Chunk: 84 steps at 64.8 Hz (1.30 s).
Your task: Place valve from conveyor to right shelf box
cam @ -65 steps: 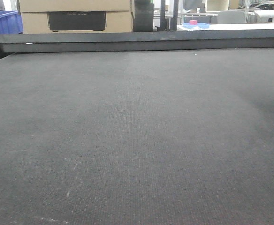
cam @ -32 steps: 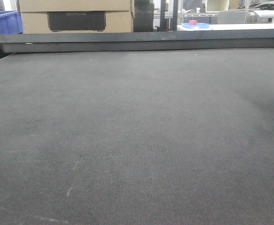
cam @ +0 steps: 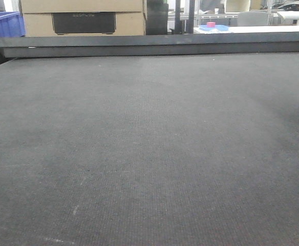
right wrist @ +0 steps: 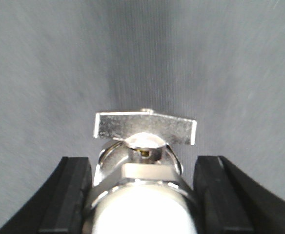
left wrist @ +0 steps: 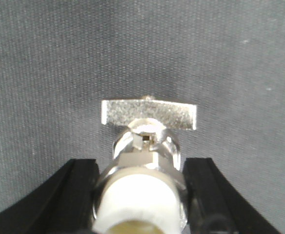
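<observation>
The conveyor (cam: pixel 149 143) fills the front view as a wide dark grey woven belt with a dark rail (cam: pixel 149 45) along its far edge; no valve or arm shows there. In the left wrist view a shiny metal valve (left wrist: pixel 147 146) with a flat T-handle sits between the black fingers (left wrist: pixel 76 195) of my left gripper (left wrist: pixel 140 195), which is shut on it above the belt (left wrist: pixel 45 58). The right wrist view shows a like valve (right wrist: pixel 145 146) held the same way in my right gripper (right wrist: pixel 142 195), with the belt (right wrist: pixel 45 58) blurred below. The right shelf box is out of view.
Beyond the rail stand a cardboard box (cam: pixel 83 18) with a dark panel, a blue crate (cam: pixel 3 23) at the far left, and a white table carrying a blue tray with a pink item (cam: pixel 211 25) at the far right.
</observation>
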Tool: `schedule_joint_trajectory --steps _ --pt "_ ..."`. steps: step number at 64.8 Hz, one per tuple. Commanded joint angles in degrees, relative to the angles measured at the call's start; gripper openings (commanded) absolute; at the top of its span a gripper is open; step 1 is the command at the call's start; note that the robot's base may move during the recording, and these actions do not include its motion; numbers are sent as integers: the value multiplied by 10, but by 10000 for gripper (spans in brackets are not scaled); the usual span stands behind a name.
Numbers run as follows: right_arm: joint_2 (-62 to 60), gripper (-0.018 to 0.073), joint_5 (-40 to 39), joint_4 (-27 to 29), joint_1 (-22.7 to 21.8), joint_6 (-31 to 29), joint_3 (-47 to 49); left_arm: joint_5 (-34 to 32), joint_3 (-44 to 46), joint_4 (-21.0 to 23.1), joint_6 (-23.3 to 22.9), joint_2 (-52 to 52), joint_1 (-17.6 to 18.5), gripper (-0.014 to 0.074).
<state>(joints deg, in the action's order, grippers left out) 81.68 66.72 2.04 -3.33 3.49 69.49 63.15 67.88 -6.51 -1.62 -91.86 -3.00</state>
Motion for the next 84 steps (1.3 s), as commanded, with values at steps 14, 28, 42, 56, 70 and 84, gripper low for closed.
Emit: schedule_joint_trajectory --steps 14,28,42,56,70,84 --pt "-108 -159 -106 -2 -1 -43 -20 -130 -32 76 1 168 0 -111" --pt "-186 -159 -213 -2 -1 -61 -100 -256 -128 88 1 320 0 -111" --pt "-287 -160 -344 -2 -1 -63 -208 -348 -232 88 1 474 0 -111" --pt "-397 -160 -405 -2 -1 -63 -289 -381 -314 87 1 616 0 -111" --pt "-510 -160 -408 -2 -1 -63 -329 -381 -335 86 1 714 0 -111" --pt "-586 -160 -406 -2 -1 -63 -329 -381 -335 86 1 746 0 -111"
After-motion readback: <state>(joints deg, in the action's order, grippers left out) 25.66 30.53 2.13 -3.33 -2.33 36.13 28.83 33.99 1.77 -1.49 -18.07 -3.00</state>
